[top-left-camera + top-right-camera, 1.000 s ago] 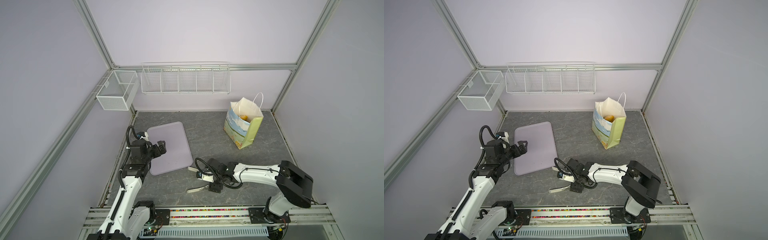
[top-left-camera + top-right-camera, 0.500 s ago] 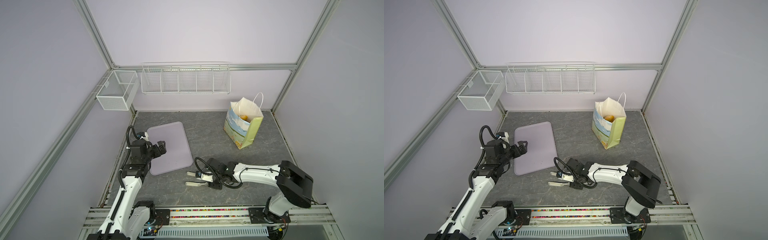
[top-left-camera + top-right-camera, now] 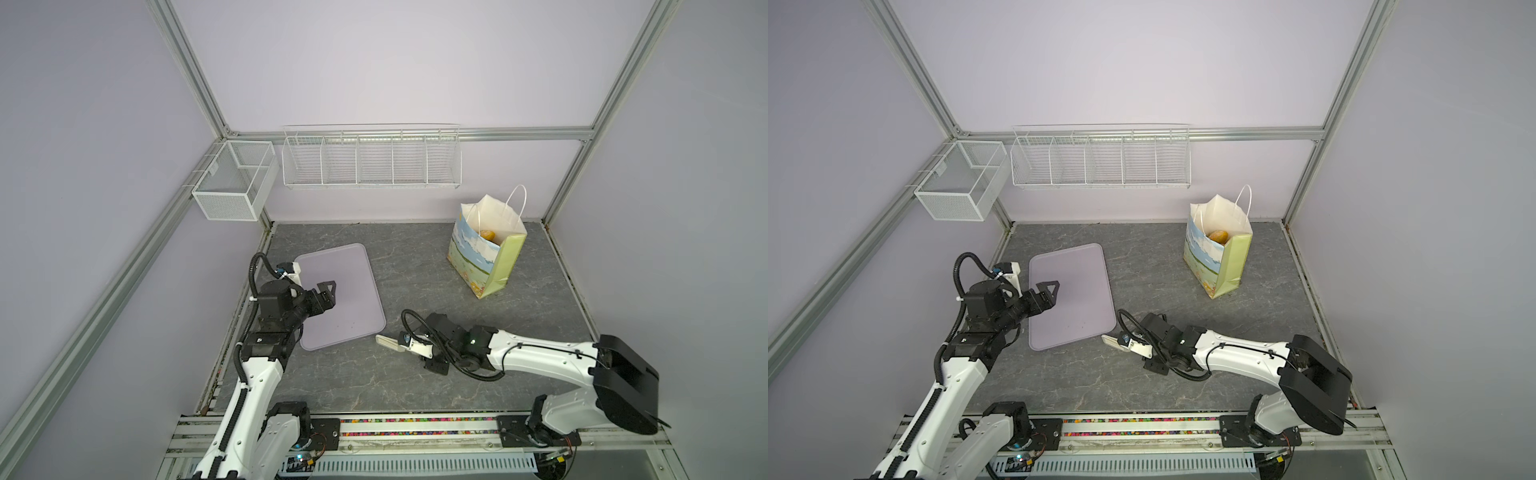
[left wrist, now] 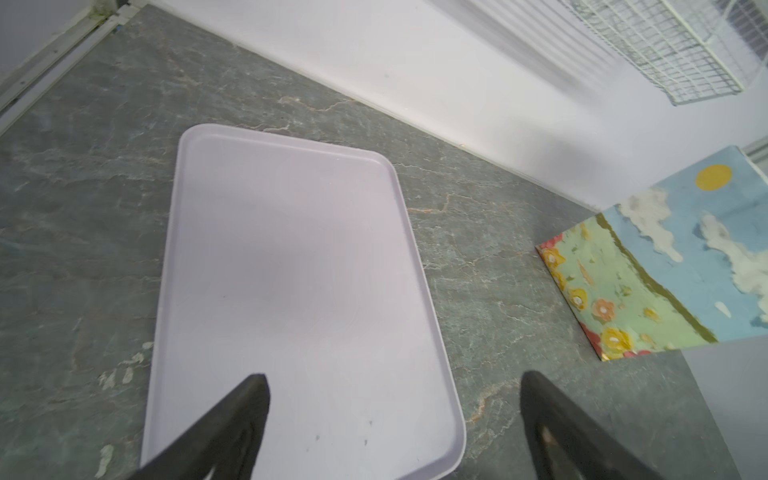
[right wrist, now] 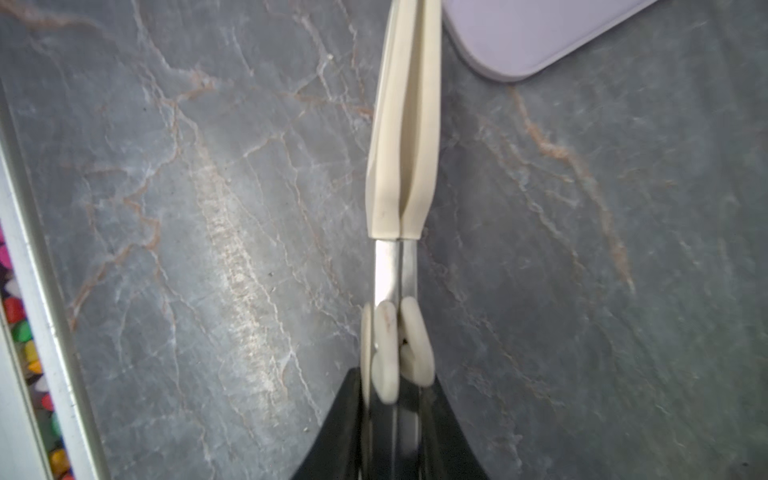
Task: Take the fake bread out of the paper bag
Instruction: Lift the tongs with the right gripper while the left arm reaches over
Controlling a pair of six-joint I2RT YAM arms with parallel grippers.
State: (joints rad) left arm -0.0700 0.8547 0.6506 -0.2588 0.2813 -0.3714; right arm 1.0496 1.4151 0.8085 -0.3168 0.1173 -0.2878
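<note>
Start at far left: locate the white wire-mesh box basket [image 3: 232, 183] fixed to the left wall rail, above the dark grey marbled desk [image 3: 415, 266]. Beside it, on the rear wall, note the long white wire rack [image 3: 370, 162] with five compartments. Below these, find the left claw [image 3: 326, 296] raised over the left edge of the flat lilac rectangular plastic tray [image 3: 353, 274]. Read it as spread wide: in the left wrist view, see both black fingers [image 4: 232, 419] well apart, with bare tray surface between them. Confirm the tray lying flat on the desk, long side running front to rear. Moving right, just beside the tray's near right corner, find the cream silicone-tipped metal tongs [image 3: 388, 341], low over the desk and pointing left. Read the right claw [image 5: 395, 386] as pinching the tongs at the handle end, pressing the two arms nearly together. Cannot tell whether the tongs touch the desk. Continue to the right rear of the desk and locate the tall paper gift bag [image 3: 478, 257], printed with blue sky, clouds and a flowery field, light green on the side, white inside, with white cord handles. Note it upright, open and well apart from both claws. Look into its mouth for the fake bread [image 3: 1218, 237]: one glossy golden-orange rounded piece just below the rim in both top views. Treat anything deeper as hidden.
</note>
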